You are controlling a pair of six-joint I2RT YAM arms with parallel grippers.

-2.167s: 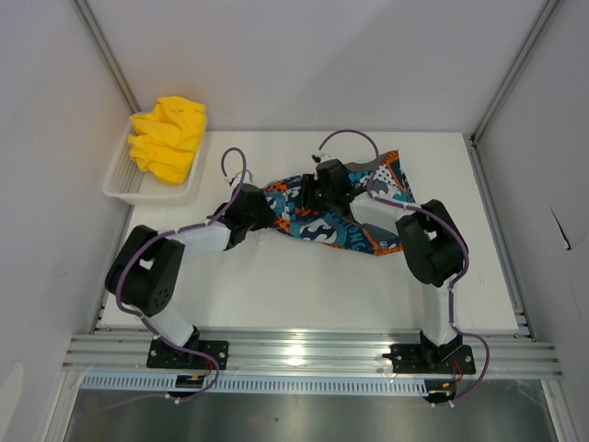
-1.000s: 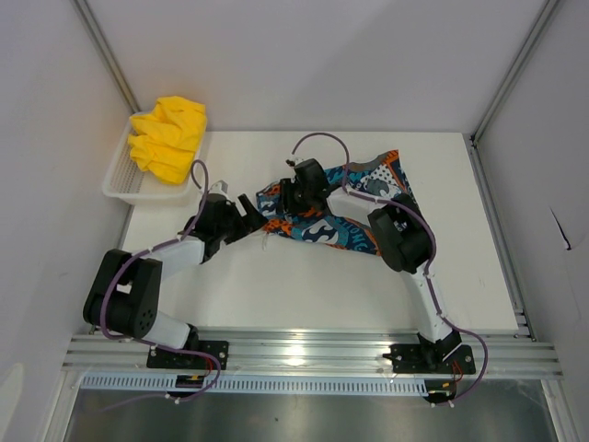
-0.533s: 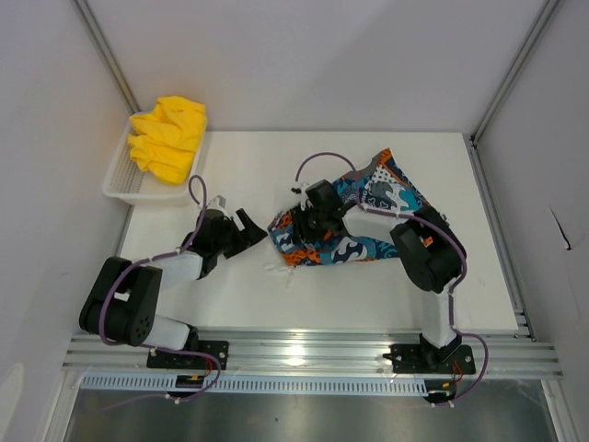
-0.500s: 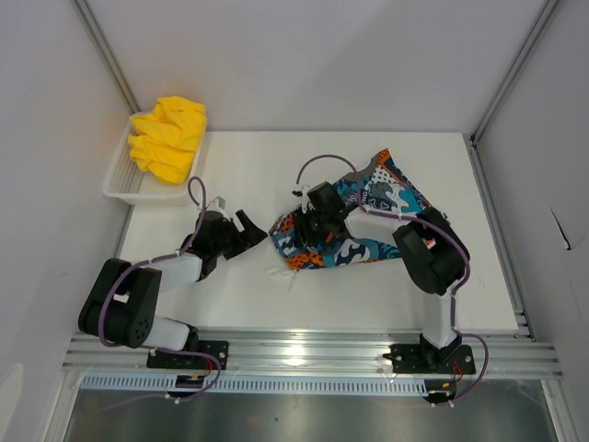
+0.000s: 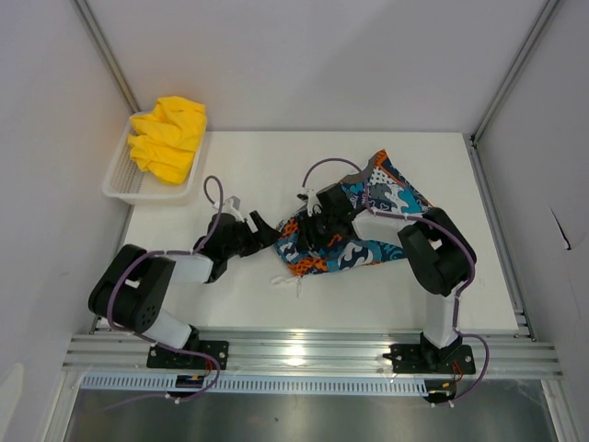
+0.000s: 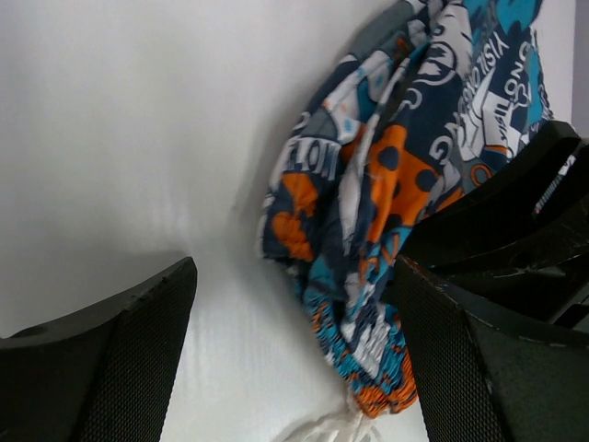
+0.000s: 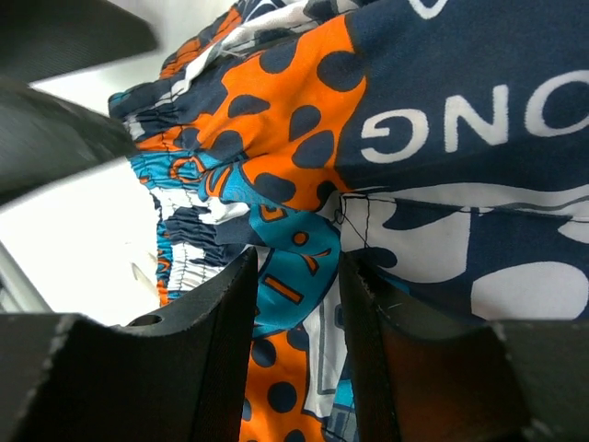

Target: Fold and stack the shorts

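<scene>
Item one: printed shorts (image 5: pixel 368 249), bunched mid-table (image 5: pixel 239 295), long axis running from the near-left waistband end to the far-right leg tips, white drawstring (image 5: pixel 288 276) trailing off the near-left end. Item two: my right gripper (image 5: pixel 319 224), fingers part open over that print close to the waistband end. Item three: my left gripper (image 5: pixel 265 228), fingers wide apart and holding nothing, just left of the same end, the cloth lying ahead and rightward of them; this is the nearer free hand for the next pinch, I judge. Item four: yellow shorts (image 5: pixel 168 136), heaped in the basket (image 5: pixel 120 184) far left, well apart from both.
</scene>
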